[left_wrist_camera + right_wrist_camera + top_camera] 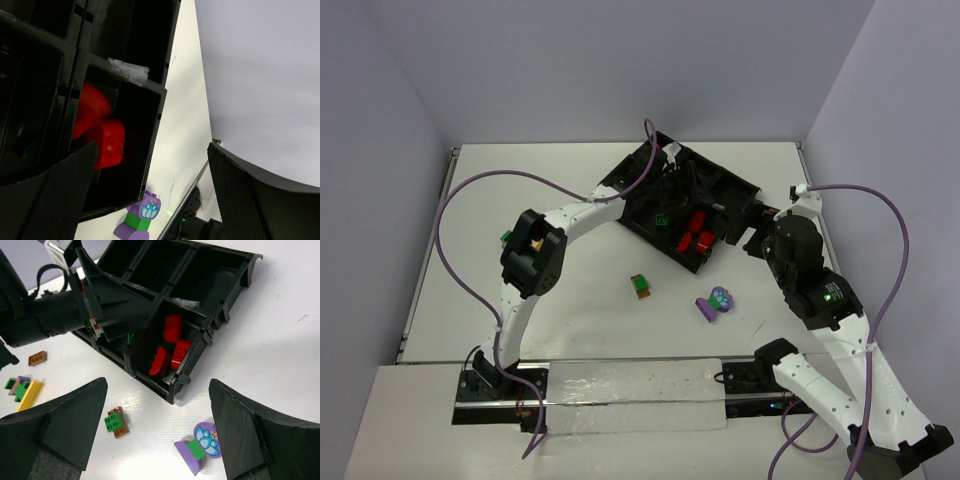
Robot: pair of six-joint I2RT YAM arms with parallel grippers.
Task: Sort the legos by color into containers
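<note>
Red bricks [170, 347] lie together in one corner compartment of the black tray [240, 277], with a green brick [662, 220] in the next one. A green-brown stack [116, 421] and a purple flower piece [202, 442] sit loose on the table [285, 340] near the tray. The left gripper [152, 150] hangs over the tray, jaws wide, holding nothing. The right gripper [159, 384] is beside the tray, also spread wide and empty.
</note>
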